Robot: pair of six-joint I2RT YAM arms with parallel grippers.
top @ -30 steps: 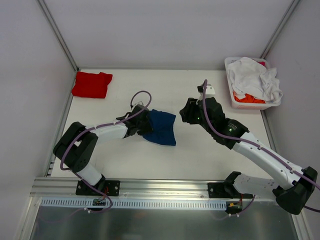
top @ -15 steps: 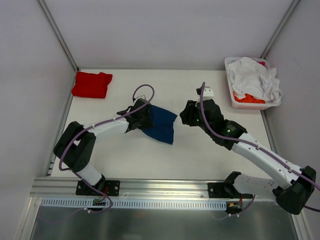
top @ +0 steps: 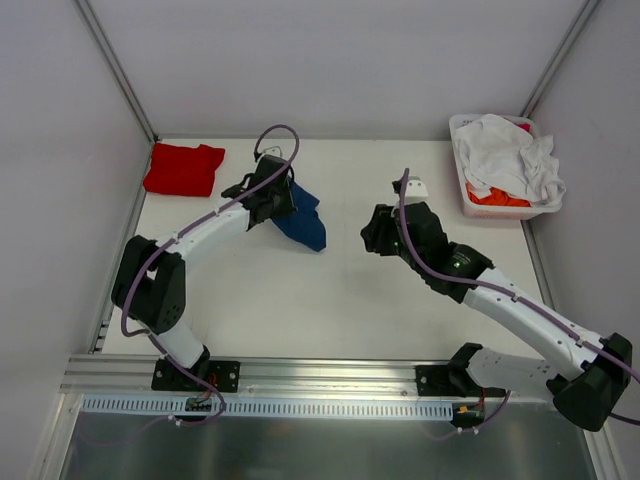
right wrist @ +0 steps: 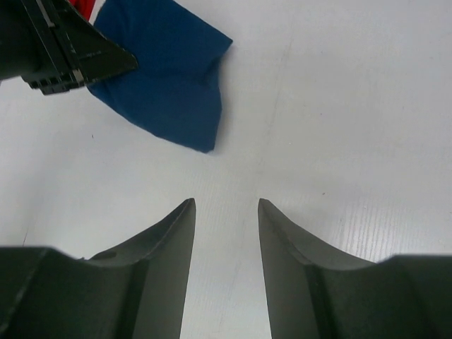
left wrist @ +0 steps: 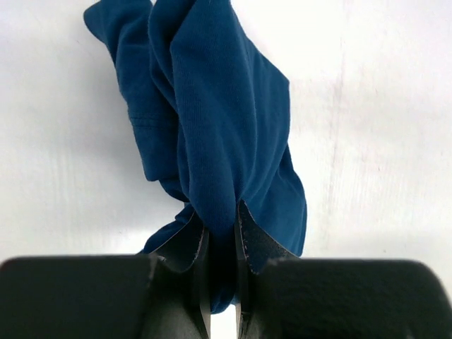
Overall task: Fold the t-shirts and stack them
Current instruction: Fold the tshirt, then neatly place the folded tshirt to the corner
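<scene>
Over the table [top: 340,305], left gripper [left wrist: 222,217] pinches navy t-shirt [left wrist: 226,113]; right gripper [right wrist: 226,206] hangs spread apart.

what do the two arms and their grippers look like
The left arm and right arm have white links with black joints and bases. A purple cable runs along each, looping free near the wrist. The left gripper and right gripper have dark, tapered, pointed fingers.

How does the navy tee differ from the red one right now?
The navy blue cloth t-shirt is bunched, pinched in the shut left gripper; the red cloth t-shirt lies folded flat with no gripper on it. The navy one is near the table's middle, the red one at its far-left corner. Both show no print.
</scene>
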